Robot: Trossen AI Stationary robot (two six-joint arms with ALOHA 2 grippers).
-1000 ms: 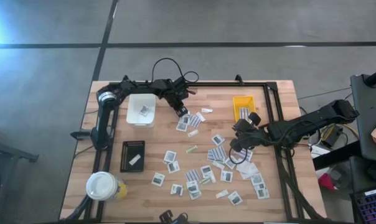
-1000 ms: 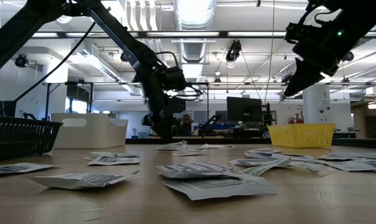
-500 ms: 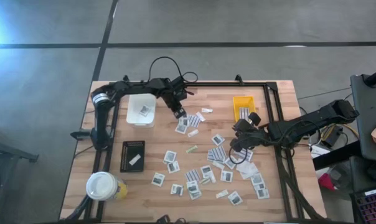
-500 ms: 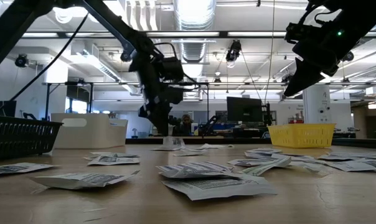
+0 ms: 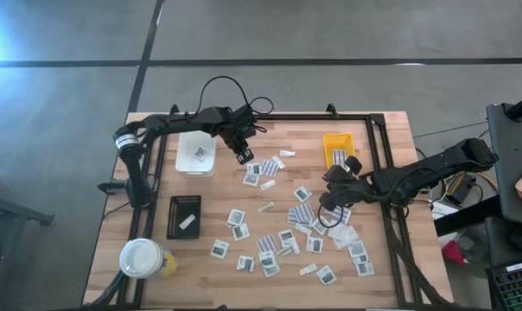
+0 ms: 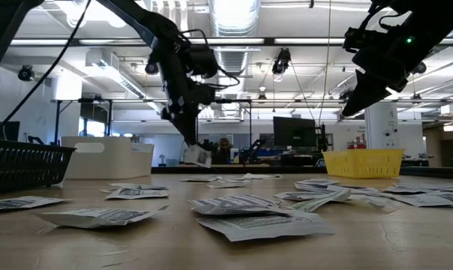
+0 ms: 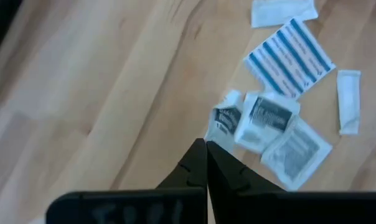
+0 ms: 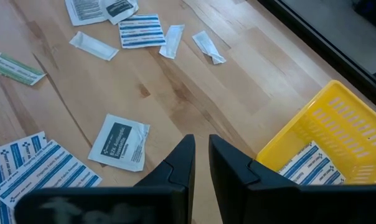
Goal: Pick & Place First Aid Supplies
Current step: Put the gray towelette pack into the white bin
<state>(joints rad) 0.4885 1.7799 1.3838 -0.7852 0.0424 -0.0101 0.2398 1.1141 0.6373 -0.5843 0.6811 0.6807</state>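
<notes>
Wooden bench (image 5: 200, 268) on a grey floor, strewn with small flat first aid packets across its middle and right half, trays along the far side. Left pincer (image 5: 241, 156) raised over the bench near the far edge, fingers pressed together on a small white packet (image 6: 198, 155) with a dark printed patch; in the low view, packet dangling clear of the wood from the fingertips, hanging roughly vertical and a little tilted, flat face toward that camera, long axis hard to tell at this size. White tray (image 5: 196, 153) just beside this pincer, toward the left edge of the bench, one packet already lying in it; black tray (image 5: 184, 216) nearer the front-left corner; yellow tray (image 5: 337, 148) well apart toward the far-right corner. Probably a carry toward the white tray, a short sideways shift toward the left edge, with the left arm far the nearer of the two. Directly below the lifted packet, a small cluster of packets (image 7: 269, 124) and a blue-striped strip (image 7: 289, 50) on the wood. Right pincer (image 5: 328, 198) hovering over the right half of the bench, close to the yellow tray, fingers slightly parted with nothing visible between them in its wrist view, a grey-patched packet (image 8: 119, 142) and several others lying on the wood beyond the fingertips.
</notes>
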